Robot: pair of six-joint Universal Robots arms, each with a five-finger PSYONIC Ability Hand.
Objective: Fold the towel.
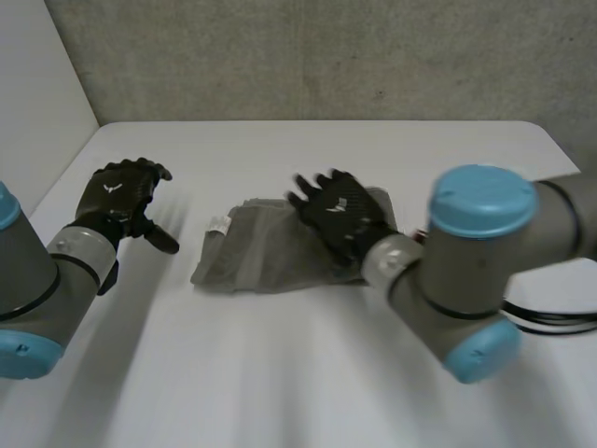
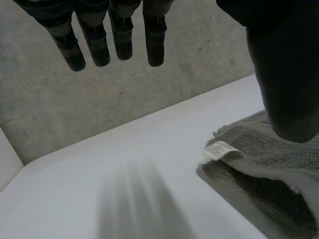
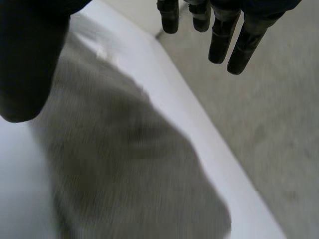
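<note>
Two hands noted, neither holding anything. From the head view, the grey towel (image 1: 280, 254) lies bunched and partly folded near the middle of the white table (image 1: 280, 392). The right hand (image 1: 340, 217) is over the towel's right half. The left hand (image 1: 117, 196) is well apart from the towel, above bare table, fingers loosely spread. From here it cannot be told whether the right hand touches the towel. The right wrist view adds straight fingers (image 3: 219, 42) reaching out over the table's far edge, thumb held wide, towel (image 3: 124, 164) under the palm, nothing pinched. The left wrist view adds a small white label (image 2: 222, 149) at the towel's corner, near the left thumb, with straight fingers (image 2: 154, 42) pointing at the grey wall (image 2: 149, 99).
</note>
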